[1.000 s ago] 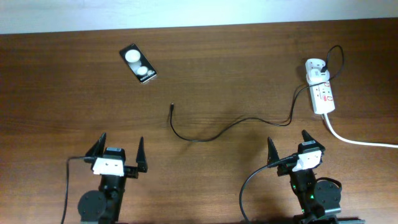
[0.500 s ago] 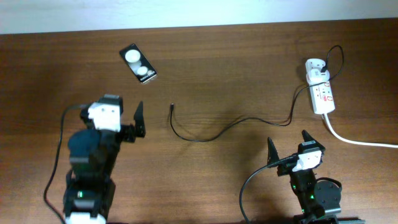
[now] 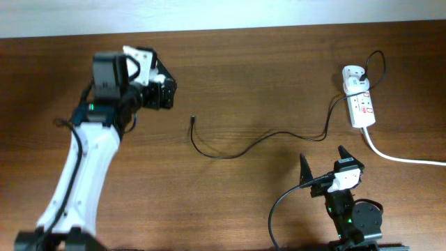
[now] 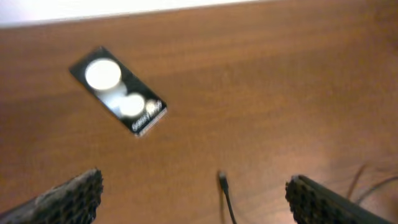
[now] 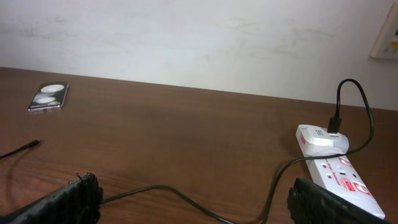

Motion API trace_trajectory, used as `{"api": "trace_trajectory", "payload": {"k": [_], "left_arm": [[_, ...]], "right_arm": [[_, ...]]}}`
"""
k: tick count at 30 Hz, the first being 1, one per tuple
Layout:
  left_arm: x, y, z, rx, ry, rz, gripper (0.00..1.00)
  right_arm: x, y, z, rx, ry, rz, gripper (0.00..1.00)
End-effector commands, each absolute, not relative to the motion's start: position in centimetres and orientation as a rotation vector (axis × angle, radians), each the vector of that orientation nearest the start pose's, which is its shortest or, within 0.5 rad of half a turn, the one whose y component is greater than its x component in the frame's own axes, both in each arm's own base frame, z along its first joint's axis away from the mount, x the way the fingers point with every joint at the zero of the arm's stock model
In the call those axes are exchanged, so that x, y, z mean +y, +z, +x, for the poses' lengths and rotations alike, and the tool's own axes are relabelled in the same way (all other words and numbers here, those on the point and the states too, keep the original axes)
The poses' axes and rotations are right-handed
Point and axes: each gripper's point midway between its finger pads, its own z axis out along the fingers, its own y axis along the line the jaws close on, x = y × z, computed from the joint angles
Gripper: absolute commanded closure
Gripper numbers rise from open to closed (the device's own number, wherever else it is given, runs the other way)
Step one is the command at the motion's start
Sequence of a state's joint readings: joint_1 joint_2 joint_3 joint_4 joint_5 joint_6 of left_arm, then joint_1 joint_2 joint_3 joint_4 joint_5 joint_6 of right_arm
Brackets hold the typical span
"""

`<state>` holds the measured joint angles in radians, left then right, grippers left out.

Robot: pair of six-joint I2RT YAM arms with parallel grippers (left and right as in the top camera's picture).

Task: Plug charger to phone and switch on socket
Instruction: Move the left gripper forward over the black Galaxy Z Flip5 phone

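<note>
The phone, a black slab with two white discs, lies flat on the wooden table and also shows far left in the right wrist view as the phone. In the overhead view my left arm covers it. My left gripper hovers above it, open and empty. The charger cable snakes across the table; its plug tip lies between my left fingers' line of sight, on the wood. Its other end reaches the white adapter on the socket. My right gripper is open and empty above the cable.
The socket's thick white cord runs off to the right. A pale wall stands behind the table's far edge. The socket shows red switch marks in the right wrist view.
My left arm has swung from the near edge up to the far left, over the phone, gripper still open. The right arm, cable and socket have not moved.
</note>
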<state>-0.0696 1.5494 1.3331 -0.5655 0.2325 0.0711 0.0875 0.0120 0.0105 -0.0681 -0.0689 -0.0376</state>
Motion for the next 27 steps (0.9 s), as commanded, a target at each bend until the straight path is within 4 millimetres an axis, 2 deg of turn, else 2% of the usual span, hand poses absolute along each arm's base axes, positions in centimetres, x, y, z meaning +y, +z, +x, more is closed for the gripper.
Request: {"api": "trace_trajectory", "payload": {"k": [1,5,11,16,20,27], "left_arm": [[-7.2,23.6,45.4,2.34,-0.288,0.295,0.01],[-7.3,26.2,44.1,2.395,-0.311,0.298,0.01],[-7.3,25.7,43.3,2.43,-0.319,0.297,0.01],[-8.1,25.5,44.4,2.414,-0.335,0.256,0.01],[-6.7,25.0,45.3,2.437,-0.204,-0.001,0.01],[-7.1,28.7,47.3,2.394,-0.237,-0.096,0.0]], "right_arm": [[3.3,15.8,24.4,1.633,0.092,-0.163,0.01],[3.3,15.8,24.4,1.634,0.092,-0.163,0.01],[3.3,15.8,24.4,1.634,0.092,-0.163,0.01],[3.3,15.8,24.4,1.634,0.092,-0.163,0.01],[3.3,15.8,24.4,1.634,0.092,-0.163,0.01],[3.3,15.8,24.4,1.634,0.092,-0.163,0.01]]}}
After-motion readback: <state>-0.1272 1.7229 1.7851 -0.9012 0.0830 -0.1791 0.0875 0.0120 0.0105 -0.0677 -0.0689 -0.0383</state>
